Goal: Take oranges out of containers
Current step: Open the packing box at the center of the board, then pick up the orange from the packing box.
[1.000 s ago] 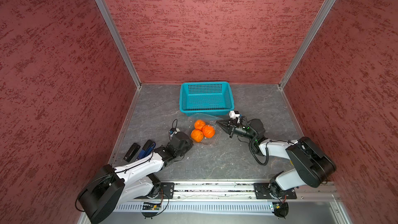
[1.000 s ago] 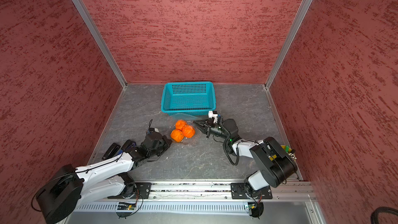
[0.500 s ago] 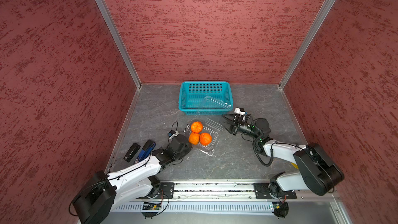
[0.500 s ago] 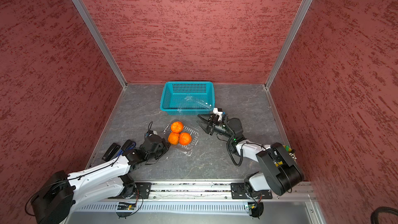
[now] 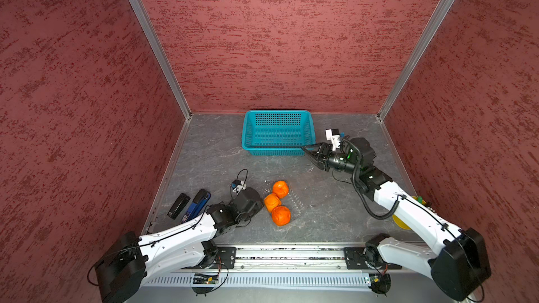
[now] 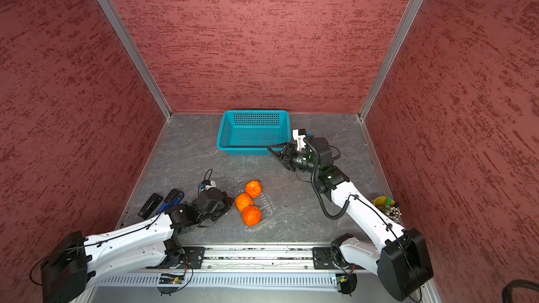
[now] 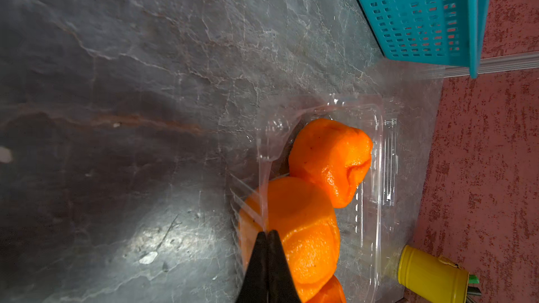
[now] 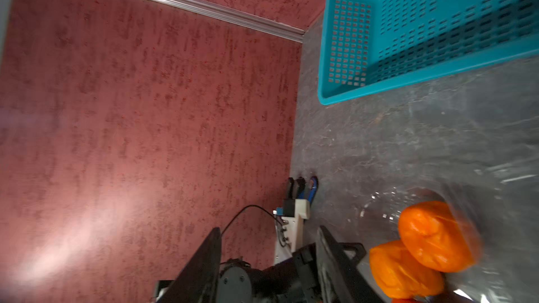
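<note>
Clear tray [image 7: 379,147] rim pinched by left end effector [image 7: 267,237]; right end effector [image 5: 306,153] near basket [image 5: 248,129], jaws apart (empty).

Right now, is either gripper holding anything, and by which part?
The left gripper is shut on the clear tray, pinching its rim. The right gripper is open and empty.

Three oranges [image 5: 271,202] and one clear clamshell tray [image 7: 382,170] show at lower centre in both top views. One teal perforated basket [image 5: 278,153] is at centre. There are two staplers at lower left, a black stapler [image 5: 178,206] and a blue stapler [image 5: 196,204], one yellow bucket of pens [image 6: 379,200] at right, and two robot arms [image 5: 180,233].
</note>
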You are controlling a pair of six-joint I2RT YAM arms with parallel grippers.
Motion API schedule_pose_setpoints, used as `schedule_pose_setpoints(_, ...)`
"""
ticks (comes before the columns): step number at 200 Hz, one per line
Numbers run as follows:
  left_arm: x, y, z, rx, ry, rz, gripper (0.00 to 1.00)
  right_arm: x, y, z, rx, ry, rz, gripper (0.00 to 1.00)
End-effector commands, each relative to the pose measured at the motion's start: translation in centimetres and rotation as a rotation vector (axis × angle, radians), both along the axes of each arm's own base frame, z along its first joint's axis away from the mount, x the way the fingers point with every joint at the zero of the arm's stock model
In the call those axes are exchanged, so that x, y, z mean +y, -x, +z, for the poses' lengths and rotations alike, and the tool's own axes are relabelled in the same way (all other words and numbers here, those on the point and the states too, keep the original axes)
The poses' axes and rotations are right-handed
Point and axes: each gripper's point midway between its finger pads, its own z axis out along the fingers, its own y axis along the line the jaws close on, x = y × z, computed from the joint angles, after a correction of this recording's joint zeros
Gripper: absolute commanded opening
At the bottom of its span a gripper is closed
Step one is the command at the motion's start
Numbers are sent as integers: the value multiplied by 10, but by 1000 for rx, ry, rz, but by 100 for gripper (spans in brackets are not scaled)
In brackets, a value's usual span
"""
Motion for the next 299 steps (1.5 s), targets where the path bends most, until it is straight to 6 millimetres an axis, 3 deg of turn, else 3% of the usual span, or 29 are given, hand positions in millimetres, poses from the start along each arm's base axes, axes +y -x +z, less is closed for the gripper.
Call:
schedule_pose_setpoints(1,-5,-9,13,-30,-3,12,0,-14,32,-85,112,437,57,57)
schedule_pose_setpoints(28,-5,-20,18,-45,-10,18,0,1,63,-116,90,654,163,61)
schedule_pose_setpoints(39,-5,-25,22,-57,-3,14,17,11,76,-123,71,710,220,64)
schedule_pose_setpoints(54,-2,-29,24,-64,-1,19,52,20,91,-133,51,793,290,66)
schedule_pose_setpoints(70,4,-32,28,-70,-3,32,68,28,103,-141,24,860,351,68)
schedule_pose_setpoints(110,24,-32,35,-86,-9,67,70,55,113,-146,-53,923,460,68)
schedule_pose_setpoints(121,33,-31,39,-94,-12,83,70,60,114,-160,-44,971,498,68)
schedule_pose_setpoints(147,60,-26,48,-108,-24,136,72,71,120,-169,-55,991,557,70)
schedule_pose_setpoints(171,86,-20,55,-116,-25,195,74,67,125,-187,-9,1043,597,73)
schedule_pose_setpoints(174,89,-19,55,-116,-25,202,74,67,126,-189,-6,1045,600,76)
schedule_pose_setpoints(176,91,-19,55,-117,-24,206,74,67,127,-190,-6,1044,604,91)
schedule_pose_setpoints(179,94,-18,55,-117,-24,212,75,68,129,-191,-5,1040,608,98)
schedule_pose_setpoints(197,105,-14,56,-120,-22,237,75,74,134,-200,2,1037,636,99)
schedule_pose_setpoints(216,111,-12,52,-107,-17,249,75,77,132,-210,-5,1063,642,93)
schedule_pose_setpoints(239,112,-12,48,-93,-8,252,75,81,127,-220,-10,1079,636,79)
schedule_pose_setpoints(251,112,-13,48,-92,-7,252,75,81,124,-225,-4,1099,632,66)
schedule_pose_setpoints(263,112,-14,47,-93,-9,250,75,81,123,-230,4,1118,635,62)
schedule_pose_setpoints(284,112,-15,46,-89,-12,249,75,81,121,-223,-6,1121,626,45)
schedule_pose_setpoints(299,112,-15,44,-84,-7,248,75,79,119,-206,-29,1124,611,35)
